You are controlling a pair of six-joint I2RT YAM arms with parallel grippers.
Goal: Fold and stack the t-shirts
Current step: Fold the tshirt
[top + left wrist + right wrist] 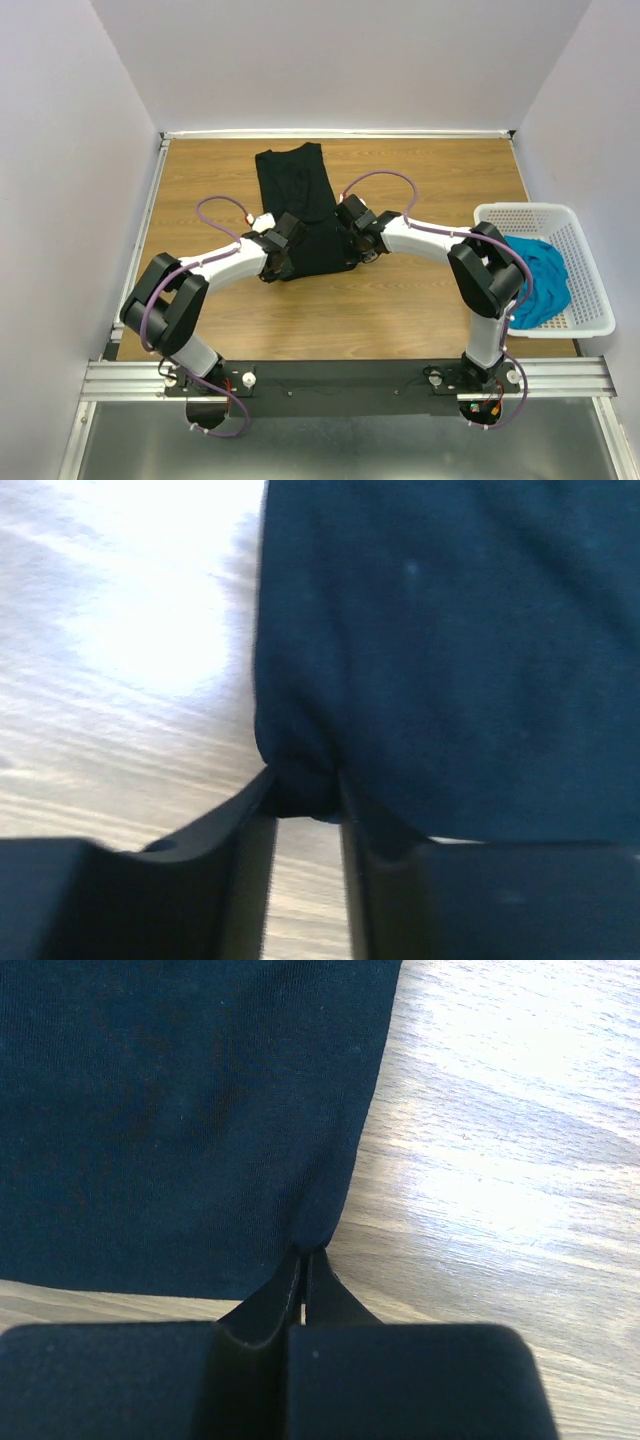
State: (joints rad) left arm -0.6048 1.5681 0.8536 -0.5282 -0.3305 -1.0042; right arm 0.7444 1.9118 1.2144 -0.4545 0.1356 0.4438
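The black t-shirt [300, 205] lies as a long narrow strip on the wooden table, running from the back toward the middle. My left gripper [284, 240] is at its near left edge, and in the left wrist view the gripper [303, 780] is closing on a bunched corner of the black cloth [450, 660]. My right gripper [351, 229] is at the near right edge, and in the right wrist view the gripper [304, 1253] is pinched shut on the shirt's edge [180, 1120]. The teal-blue t-shirt [540, 280] lies crumpled in the basket.
A white plastic lattice basket [545, 213] stands at the right edge of the table, beside the right arm's elbow [485, 270]. Grey walls close in the table on the left, back and right. Bare wood [420, 300] shows around the shirt.
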